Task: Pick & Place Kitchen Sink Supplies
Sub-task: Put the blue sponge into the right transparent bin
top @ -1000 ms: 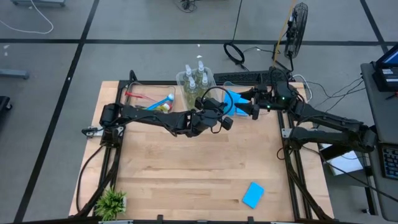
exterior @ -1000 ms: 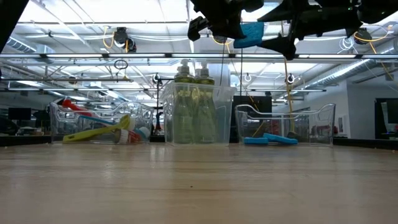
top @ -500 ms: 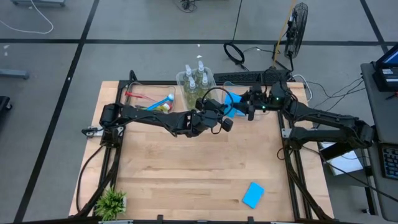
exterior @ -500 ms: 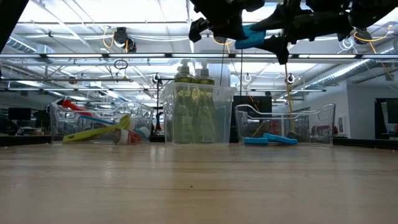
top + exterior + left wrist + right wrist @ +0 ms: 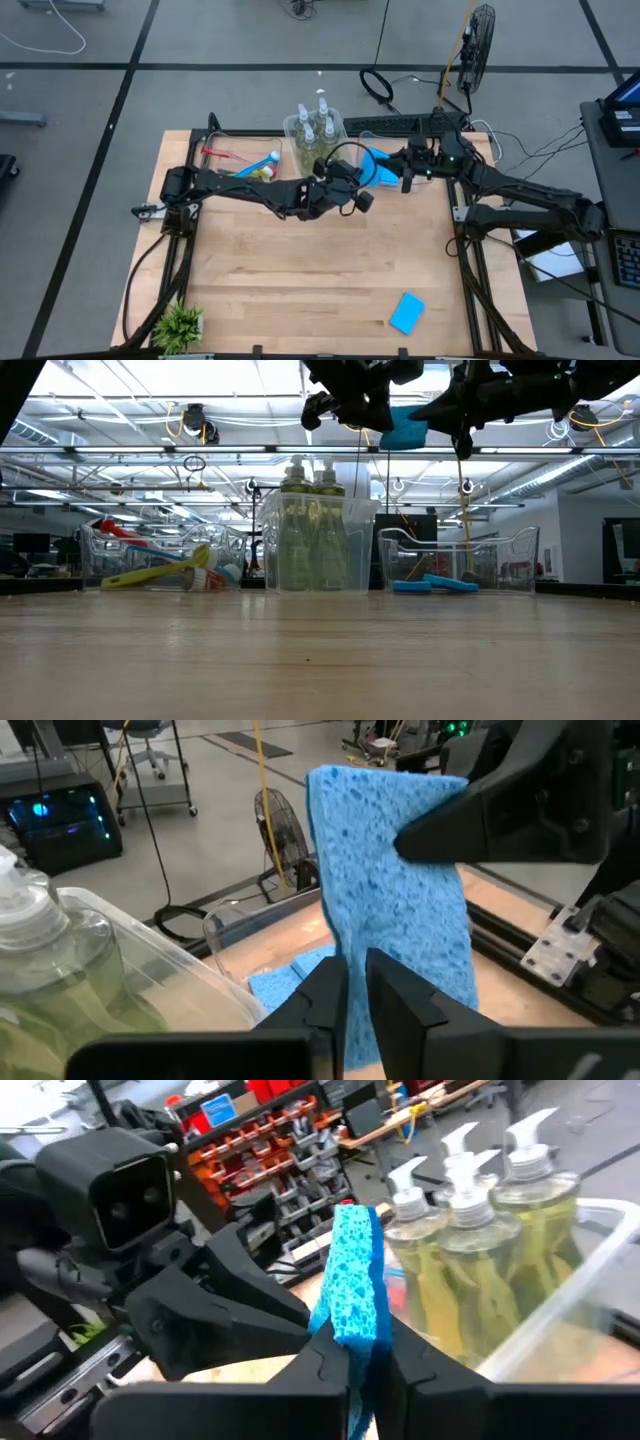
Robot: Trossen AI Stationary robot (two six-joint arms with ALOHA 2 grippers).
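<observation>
A handover is in hand, high above the back of the table: both arms meet over the bins with one light-blue sponge [image 5: 390, 910] pinched between them. The right gripper [image 5: 360, 1350] has its fingers clamped narrowly on one edge of the sponge, and the left gripper [image 5: 355, 990] grips the opposite edge with its jaws almost together, perhaps just slackening, though the frames do not make that plain. The next move, as I judge it, calls for the left fingers to let go cleanly so the right arm can carry the sponge to the clear bin [image 5: 520, 565] where other blue sponges already lie. The sponge is a soft, porous rectangular slab, held on edge and likely to flex under a tight pinch. Beside it the soap bottles [image 5: 480, 1230] stand upright in their own bin, clear plastic with yellow-green liquid and white pumps. Another sponge [image 5: 407, 313] lies flat on the wooden table [image 5: 300, 270], well apart, still to be collected.
</observation>
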